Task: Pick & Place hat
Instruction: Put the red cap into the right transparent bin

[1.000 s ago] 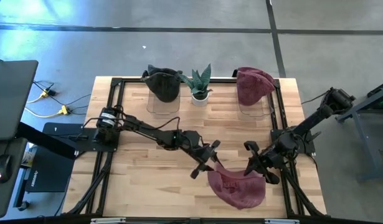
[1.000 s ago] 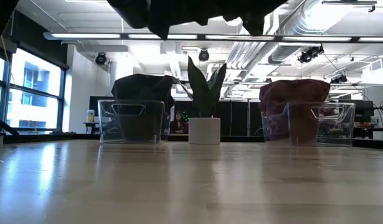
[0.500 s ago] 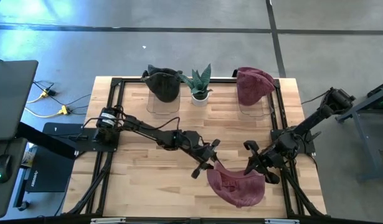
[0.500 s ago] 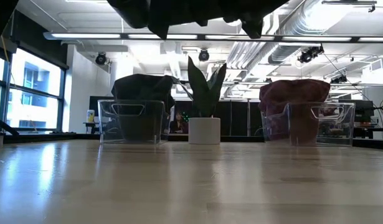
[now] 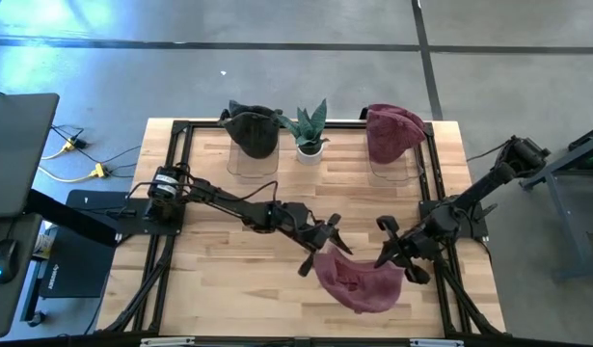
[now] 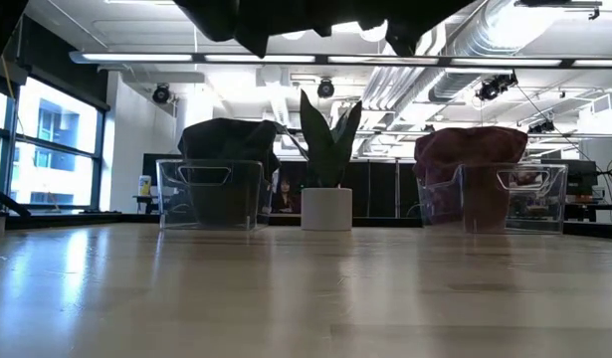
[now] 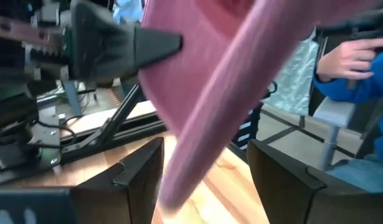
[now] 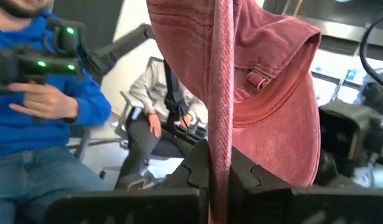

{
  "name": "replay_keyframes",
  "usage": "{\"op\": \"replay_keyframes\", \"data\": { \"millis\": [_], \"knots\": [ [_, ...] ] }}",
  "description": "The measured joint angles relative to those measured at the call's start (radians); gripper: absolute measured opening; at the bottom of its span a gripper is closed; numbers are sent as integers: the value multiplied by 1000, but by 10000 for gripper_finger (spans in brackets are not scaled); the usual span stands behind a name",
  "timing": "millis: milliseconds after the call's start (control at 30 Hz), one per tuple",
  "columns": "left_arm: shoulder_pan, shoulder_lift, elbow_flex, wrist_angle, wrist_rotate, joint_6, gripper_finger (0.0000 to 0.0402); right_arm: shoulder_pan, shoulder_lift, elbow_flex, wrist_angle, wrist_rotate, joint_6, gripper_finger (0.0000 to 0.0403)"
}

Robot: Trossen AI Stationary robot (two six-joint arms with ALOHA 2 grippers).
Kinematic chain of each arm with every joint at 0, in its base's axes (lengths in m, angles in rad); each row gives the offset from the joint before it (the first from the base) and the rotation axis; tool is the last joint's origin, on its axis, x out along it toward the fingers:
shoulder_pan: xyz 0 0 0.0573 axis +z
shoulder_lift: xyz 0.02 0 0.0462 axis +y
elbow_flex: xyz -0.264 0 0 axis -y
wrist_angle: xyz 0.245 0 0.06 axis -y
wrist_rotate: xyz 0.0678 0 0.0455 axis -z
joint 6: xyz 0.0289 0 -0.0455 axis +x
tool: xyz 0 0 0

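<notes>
Carry step: the red hat (image 5: 359, 278), off the surface at about 5 o'clock, hangs between the left gripper (image 5: 327, 243) and right gripper (image 5: 393, 249), only the right one's fingers apparently clamped on its edge; next, toward the 1 o'clock bin (image 5: 392, 159)

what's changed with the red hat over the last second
The red hat, held by the right gripper, has shifted a little toward the table's middle and far side; the right gripper stays shut on it, while the left has opened wider. The black hat, plant and other red hat stayed put.
</notes>
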Motion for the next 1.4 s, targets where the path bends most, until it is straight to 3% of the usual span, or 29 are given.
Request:
{"op": "replay_keyframes", "data": {
  "millis": [133,233,533,667,833,1000,1267,1400],
  "knots": [
    [0,1,0,10,47,0,224,0,0,0,-15,16,0,14],
    [-1,1,0,12,51,0,199,1,0,0,-25,28,-1,20],
    [-1,3,-3,-22,38,-21,18,2,-2,2,-87,102,65,22],
    [-3,-14,-3,-124,-31,-53,16,3,-35,2,-235,233,192,72],
    [16,-25,-3,-302,-161,-103,6,-1,-117,2,-552,456,366,161],
    [56,-49,1,-538,-189,-137,3,0,-214,3,-835,511,533,234],
    [80,-48,-28,-744,-246,-147,2,30,-275,125,-1279,484,809,250],
    [83,-78,-57,-799,-287,-153,2,66,-275,187,-1342,473,816,241]
  ]
}}
